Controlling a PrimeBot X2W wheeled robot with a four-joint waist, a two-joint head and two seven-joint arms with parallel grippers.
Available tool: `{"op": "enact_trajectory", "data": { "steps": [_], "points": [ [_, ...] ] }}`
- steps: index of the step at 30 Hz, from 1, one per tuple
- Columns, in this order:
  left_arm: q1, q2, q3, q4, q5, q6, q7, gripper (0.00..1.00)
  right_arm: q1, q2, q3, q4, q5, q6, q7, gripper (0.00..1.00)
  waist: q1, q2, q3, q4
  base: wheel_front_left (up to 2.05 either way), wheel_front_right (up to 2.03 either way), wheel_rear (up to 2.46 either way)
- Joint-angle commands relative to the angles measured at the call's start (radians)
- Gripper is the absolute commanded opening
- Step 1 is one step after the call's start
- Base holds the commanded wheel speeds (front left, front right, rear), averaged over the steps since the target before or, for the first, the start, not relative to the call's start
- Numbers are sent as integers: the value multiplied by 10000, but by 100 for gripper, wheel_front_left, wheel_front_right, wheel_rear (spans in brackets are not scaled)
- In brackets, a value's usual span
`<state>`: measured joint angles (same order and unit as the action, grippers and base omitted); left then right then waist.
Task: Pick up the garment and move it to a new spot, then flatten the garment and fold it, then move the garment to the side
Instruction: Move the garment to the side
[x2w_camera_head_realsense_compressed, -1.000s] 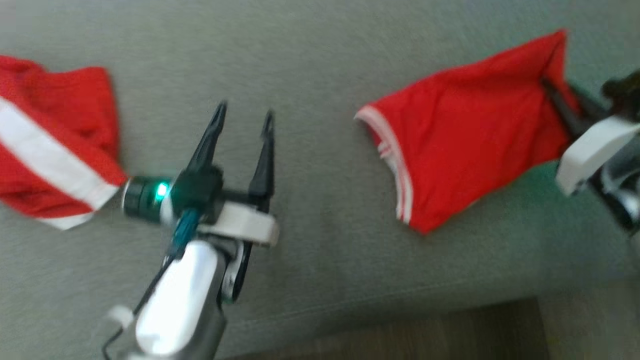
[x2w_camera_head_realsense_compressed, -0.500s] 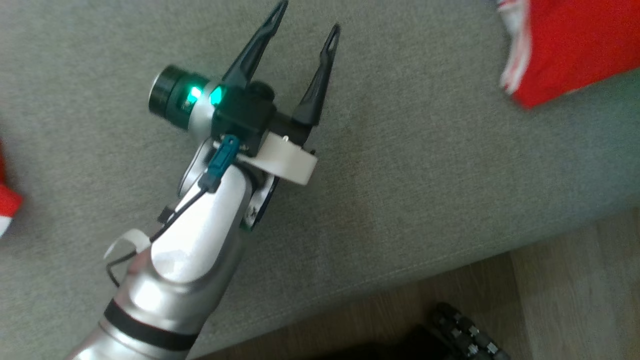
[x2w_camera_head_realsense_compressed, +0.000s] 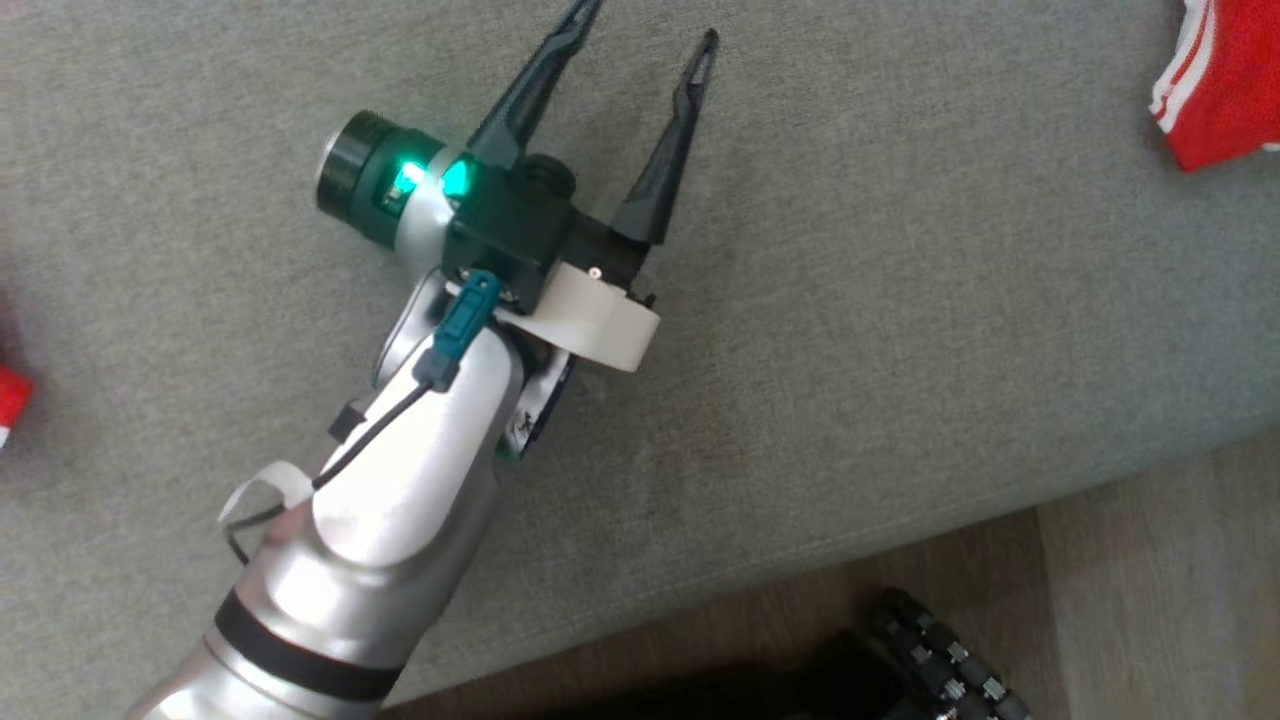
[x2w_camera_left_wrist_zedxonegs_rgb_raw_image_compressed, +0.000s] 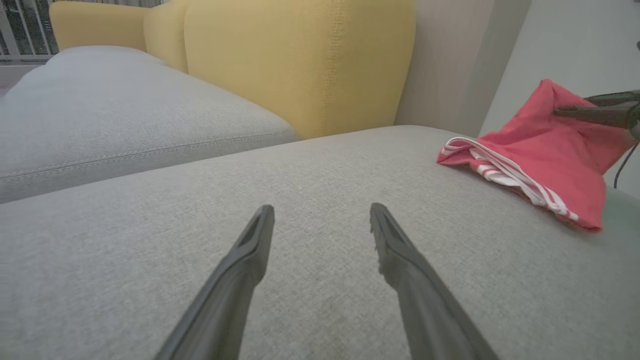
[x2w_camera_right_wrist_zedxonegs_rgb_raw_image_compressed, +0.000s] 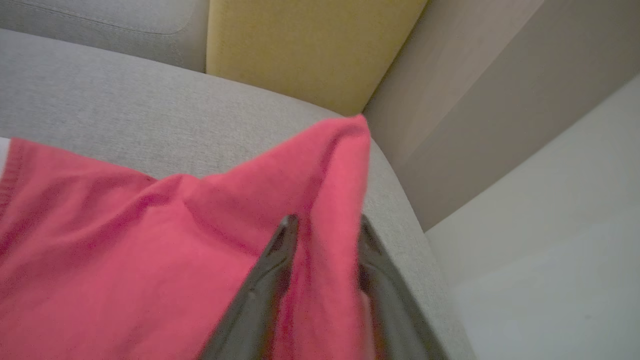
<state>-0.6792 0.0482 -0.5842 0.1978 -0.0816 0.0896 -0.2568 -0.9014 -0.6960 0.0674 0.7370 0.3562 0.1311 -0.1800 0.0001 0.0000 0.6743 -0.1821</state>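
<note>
A wide grey woven-fabric sofa seat (x2w_camera_head_realsense_compressed: 900, 300) lies under both arms, with a mustard-yellow upholstered back cushion (x2w_camera_left_wrist_zedxonegs_rgb_raw_image_compressed: 300, 65) behind it. The red cloth garment with white-striped trim (x2w_camera_left_wrist_zedxonegs_rgb_raw_image_compressed: 540, 150) lies at the seat's right end, one corner raised into a peak. The left gripper (x2w_camera_head_realsense_compressed: 648, 22) hovers over bare cushion, well apart from the garment, its fingers spread wide and empty. The right gripper (x2w_camera_right_wrist_zedxonegs_rgb_raw_image_compressed: 326, 220) has its fingers a little apart with that raised fold between them. Whether they pinch it cannot be told.
</note>
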Motion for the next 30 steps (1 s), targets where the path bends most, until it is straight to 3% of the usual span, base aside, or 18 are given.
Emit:
{"op": "enact_trajectory", "data": {
  "steps": [1,9,16,24,30],
  "points": [
    [-3,30,294,-380,-11,111,-49,100,145,-451,-121,-248,-6,-4,-49,100,-1,0,-56,19,0,0,0],
    [415,28,588,-596,-216,227,-49,100,520,-257,-291,-949,211,-4,-73,100,-1,0,-821,252,0,0,0],
    [1453,24,978,-831,-649,464,-49,100,1257,503,-485,-2639,-84,-4,174,100,-1,0,-2406,827,0,0,0],
    [3074,22,1846,-1740,-1145,1020,-49,100,3287,2216,-342,-5415,-149,-4,775,100,-1,0,-3994,1705,0,0,0],
    [4330,21,2388,-1998,-1462,1172,-49,100,5126,3869,31,-6271,-923,-4,669,100,-1,0,-4834,2192,0,0,0]
  ]
}}
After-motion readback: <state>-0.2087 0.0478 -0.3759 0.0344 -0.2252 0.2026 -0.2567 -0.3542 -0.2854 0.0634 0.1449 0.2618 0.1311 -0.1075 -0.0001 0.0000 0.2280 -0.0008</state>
